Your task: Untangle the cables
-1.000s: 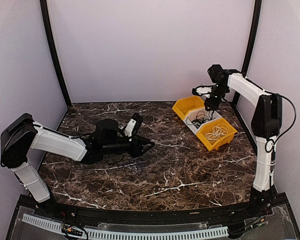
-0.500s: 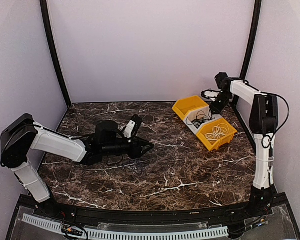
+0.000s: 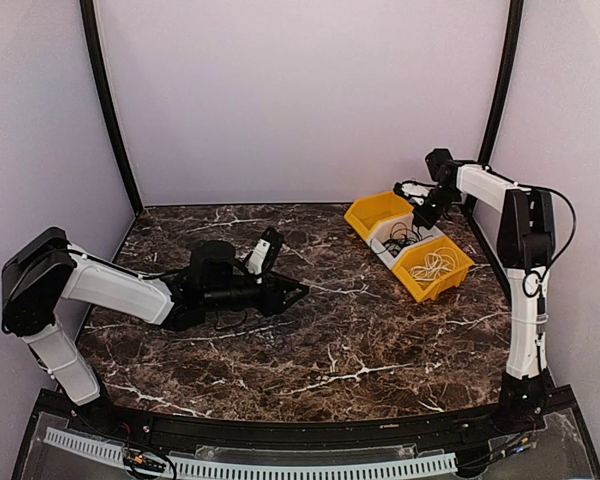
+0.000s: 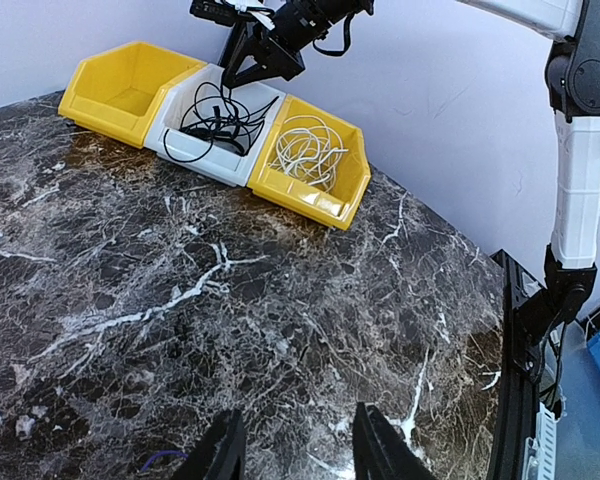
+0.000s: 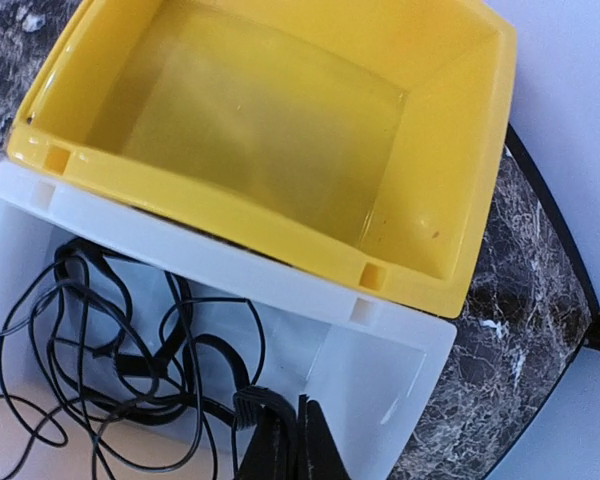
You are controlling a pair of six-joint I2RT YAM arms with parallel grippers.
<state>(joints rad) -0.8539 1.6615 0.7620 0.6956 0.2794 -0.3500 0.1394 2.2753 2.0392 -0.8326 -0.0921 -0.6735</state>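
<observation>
1. The black cables [image 5: 110,360] lie as a loose tangle of crossing loops on the floor of the white bin [image 5: 400,370]. This is the middle of three bins at the far right of the table [image 4: 180,300]. The white cable [image 4: 305,150] is coiled by itself in the near yellow bin [image 4: 310,200]. The far yellow bin [image 5: 450,200] shows only its bare floor.
2. The right gripper [image 5: 285,440] hangs over the white bin, with its tips down at the edge of the black tangle. Its jaws look pressed together, with hardly a seam between them. A thicker black strand runs right up to one finger, but we cannot tell whether it is pinched or merely touching.
3. The left gripper [image 4: 295,455] sits low over the marble, well apart from the bins. Its jaws are moderately apart with nothing between them.
4. We see several ways this could go wrong.
   - If the strand is only brushed, a lift would bring up nothing.
   - If it is caught, the whole clump may rise as one, because the loops cross each other many times. It could then drag over the bin wall or shift the light bin.
   - A loop could also snag on a finger and pull the knot tighter rather than loosen it.
</observation>
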